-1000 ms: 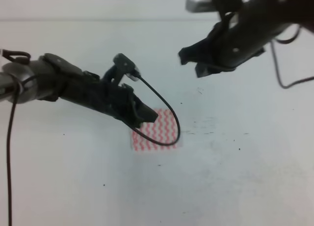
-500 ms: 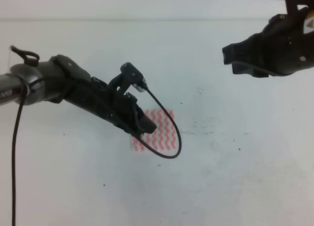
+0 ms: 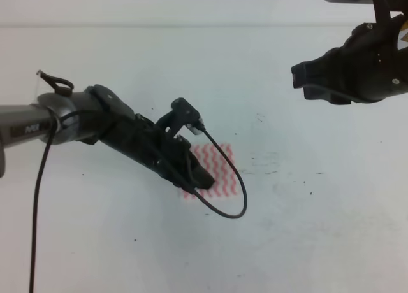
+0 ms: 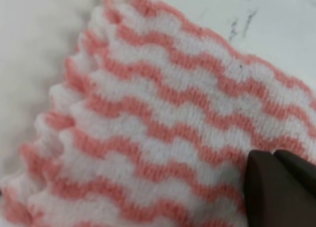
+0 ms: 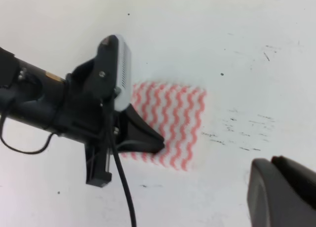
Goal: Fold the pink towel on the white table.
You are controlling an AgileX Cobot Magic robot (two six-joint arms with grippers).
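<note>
Close in on the pink towel (image 4: 163,123), its wavy pink and white stripes filling nearly the whole view, folded layers stacked along its scalloped left edge. A dark fingertip of the left gripper (image 4: 279,187) sits at lower right, over the cloth. Bare white table (image 4: 276,24) shows top right, faintly scuffed.

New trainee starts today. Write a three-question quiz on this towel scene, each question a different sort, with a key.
1. True or false: the left tool is down at the pink towel.
2. Which describes the right tool?
A. Pressing on the towel
B. Raised above the white table, away from the towel
C. Gripping the cable
3. Fill in: the towel's stripes are pink and ____.

Key: 1 true; 2 B; 3 white.
</note>
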